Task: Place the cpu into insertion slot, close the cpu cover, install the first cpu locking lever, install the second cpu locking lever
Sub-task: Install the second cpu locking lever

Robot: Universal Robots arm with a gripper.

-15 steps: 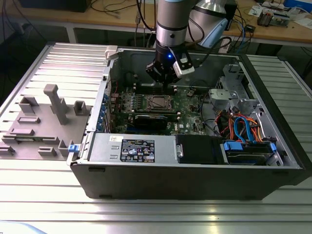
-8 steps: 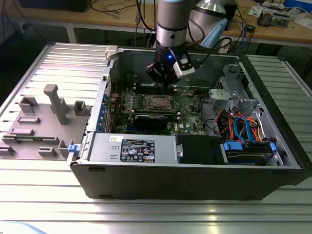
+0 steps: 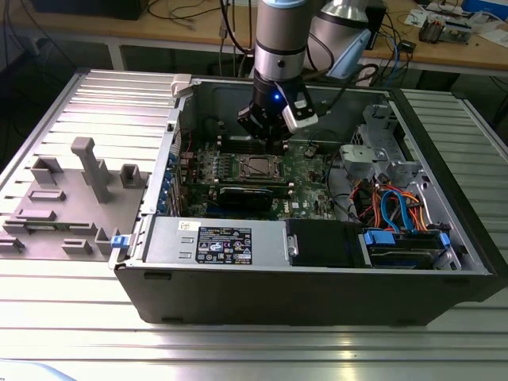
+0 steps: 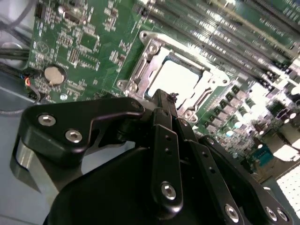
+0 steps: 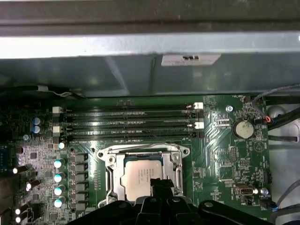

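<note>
The open dark-grey metal computer case (image 3: 444, 238) lies on its side on a ribbed aluminium table (image 3: 238, 349), and in it sits a green motherboard (image 3: 305, 171) with a black long card (image 3: 252, 194) beside the socket and a tangle of blue and orange cables (image 3: 393, 208) toward the exterior view's right. In the socket at the board's middle lies the cpu (image 5: 139, 177), a small flat square chip with a pale silvery top, seated flat inside the slot. Around it lies the cpu cover (image 5: 143, 152), a thin silvery metal frame with a square opening, resting down over the chip's edges so that the chip's top shows through it. The black gripper (image 4: 163, 96) hangs just above one edge of the socket, its two slim fingers pressed together with nothing between them. Rows of long dark memory slots (image 5: 129, 123) with white end clips run beside the socket, and a round silver coin battery (image 5: 243, 128) sits on the board near them. On the table at the exterior view's left rests a grey plastic fixture (image 3: 71, 198) with upright posts.
</note>
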